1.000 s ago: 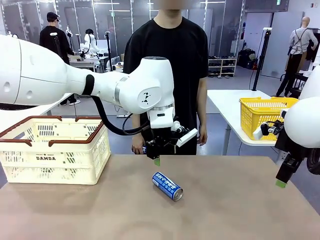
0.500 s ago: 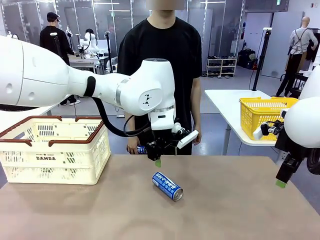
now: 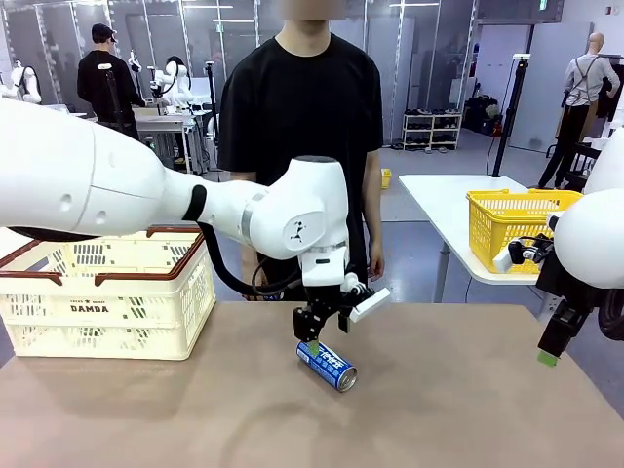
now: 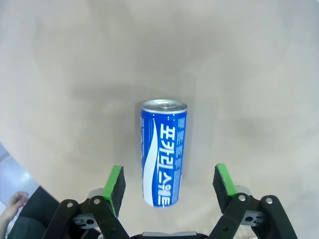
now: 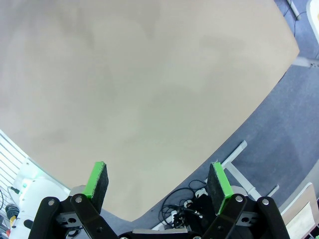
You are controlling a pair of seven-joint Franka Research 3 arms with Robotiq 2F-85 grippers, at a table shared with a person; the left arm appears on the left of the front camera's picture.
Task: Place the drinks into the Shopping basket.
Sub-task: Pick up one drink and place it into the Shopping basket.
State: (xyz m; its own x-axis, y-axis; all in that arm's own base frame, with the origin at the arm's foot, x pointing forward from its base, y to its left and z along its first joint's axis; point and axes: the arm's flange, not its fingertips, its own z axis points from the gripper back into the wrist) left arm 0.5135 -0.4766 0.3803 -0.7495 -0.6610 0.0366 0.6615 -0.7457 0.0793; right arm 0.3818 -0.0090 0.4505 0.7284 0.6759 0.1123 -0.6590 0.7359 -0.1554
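Observation:
A blue drink can (image 3: 328,365) with white lettering lies on its side in the middle of the tan table (image 3: 448,409). My left gripper (image 3: 314,340) hangs open just above the can's far end, pointing down. In the left wrist view the can (image 4: 163,152) lies lengthwise between my open green pads (image 4: 115,183), not touched by them, with my left gripper (image 4: 169,173) above its bottom end. The cream Shopping basket (image 3: 107,292) with brown rim stands at the table's left. My right gripper (image 3: 549,353) hovers open at the table's right edge; in the right wrist view the right gripper (image 5: 157,174) holds nothing.
A person in a black shirt (image 3: 302,107) stands at the far side, a hand (image 4: 15,201) hanging by the table edge. A yellow mesh basket (image 3: 517,229) sits on another table at the right. The table's right edge (image 5: 239,134) drops to the floor.
My left arm has come down and slightly nearer, bringing its open gripper from above the far edge to just over the blue can. The person has shifted a little left. My right arm is still.

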